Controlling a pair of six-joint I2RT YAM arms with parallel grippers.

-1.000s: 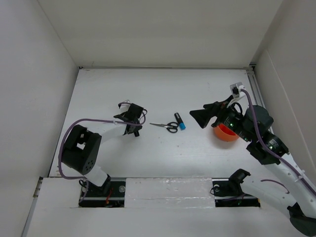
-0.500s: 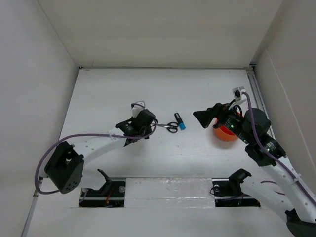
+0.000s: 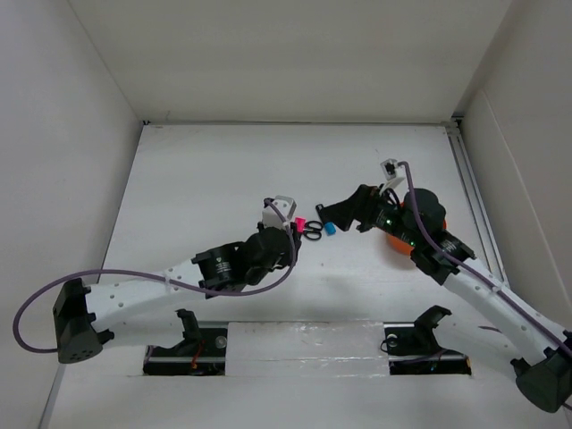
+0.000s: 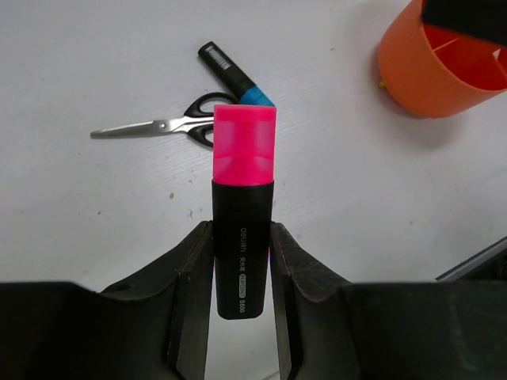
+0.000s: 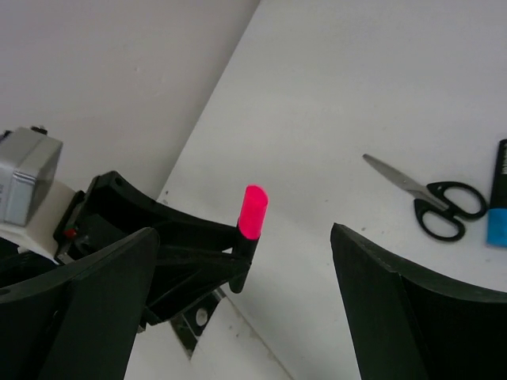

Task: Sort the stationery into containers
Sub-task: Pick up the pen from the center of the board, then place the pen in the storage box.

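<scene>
On the tabletop (image 3: pixel 206 170), near its middle, we record: black-handled scissors (image 4: pixel 170 127), blades shut, lying flat; black marker with blue cap (image 4: pixel 234 75) just beside their handles; orange cup (image 4: pixel 428 79) further right, dividers visible inside. Near the scissors, the left claw (image 4: pixel 242 237) is clamped on the black marker with pink cap (image 4: pixel 245 158), cap foremost. The right claw (image 5: pixel 244 261) stands spread wide, holding nothing, between cup and scissors.

Both arms (image 3: pixel 143 284) white w/ black joints (image 3: pixel 239 264), purple cables (image 3: pixel 107 272) & black end effectors (image 4: pixel 242 265).
</scene>
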